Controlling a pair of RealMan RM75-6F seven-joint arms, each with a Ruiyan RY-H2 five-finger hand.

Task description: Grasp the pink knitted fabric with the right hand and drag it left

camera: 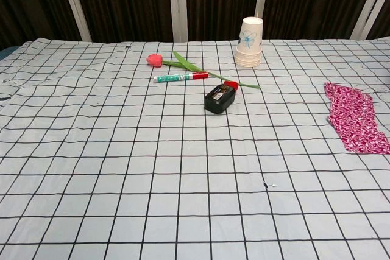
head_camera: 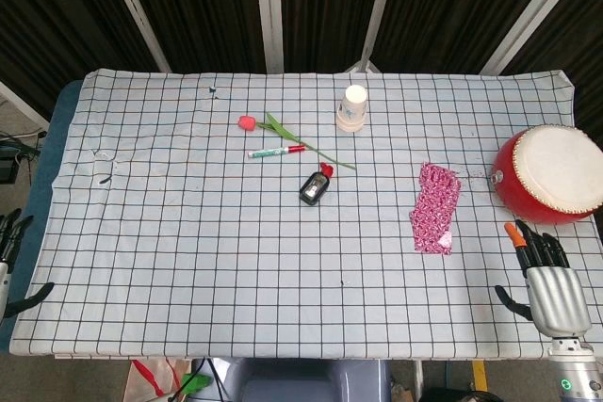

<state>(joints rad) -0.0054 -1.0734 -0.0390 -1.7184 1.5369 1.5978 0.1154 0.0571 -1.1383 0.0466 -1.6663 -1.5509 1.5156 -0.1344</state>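
Observation:
The pink knitted fabric (head_camera: pixel 434 207) lies flat on the checked cloth at the right of the table; the chest view shows the fabric (camera: pixel 354 117) near its right edge. My right hand (head_camera: pixel 548 280) hovers at the table's front right corner, fingers spread and pointing away from me, holding nothing, a short way right of and nearer than the fabric. My left hand (head_camera: pixel 9 249) shows only partly at the far left edge, off the table, fingers apart and empty. Neither hand appears in the chest view.
A red drum (head_camera: pixel 549 174) stands at the right edge just beyond my right hand. Mid-table lie a black bottle with a red cap (head_camera: pixel 316 184), a marker (head_camera: pixel 274 151), a tulip (head_camera: pixel 283 133) and stacked paper cups (head_camera: pixel 352 107).

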